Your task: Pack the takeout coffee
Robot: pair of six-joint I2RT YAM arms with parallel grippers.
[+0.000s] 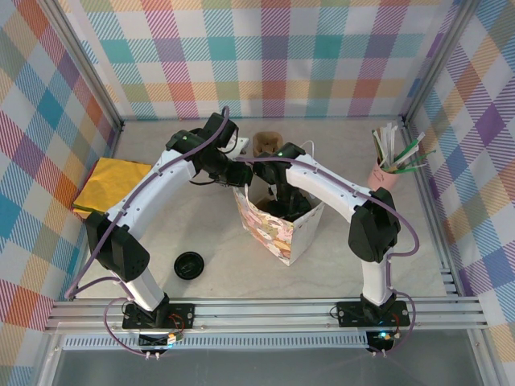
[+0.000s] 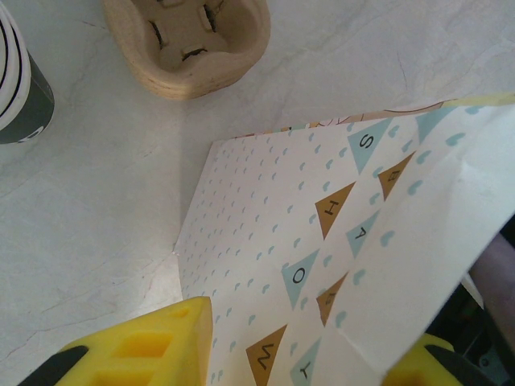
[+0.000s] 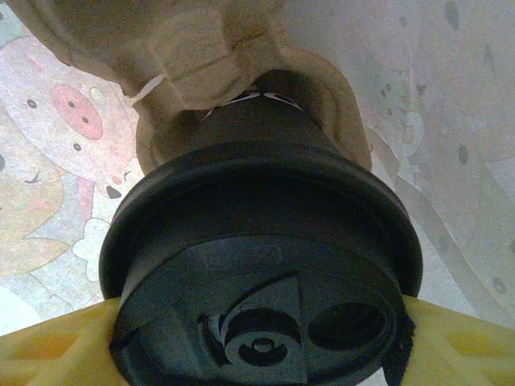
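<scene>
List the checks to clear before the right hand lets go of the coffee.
1. Right hand closed on the takeout coffee: ok, one finger on each side of the lid.
2. Lid on the cup: ok.
3. Cup in a slot of the pulp carrier: ok; how deep it sits, cannot tell.
4. Coffee inside the paper bag: ok, printed walls surround it in the right wrist view.
5. Bag standing upright: ok.
6. Left hand steadying the bag: cannot tell; the wall lies between its fingers, but no grip shows.
</scene>
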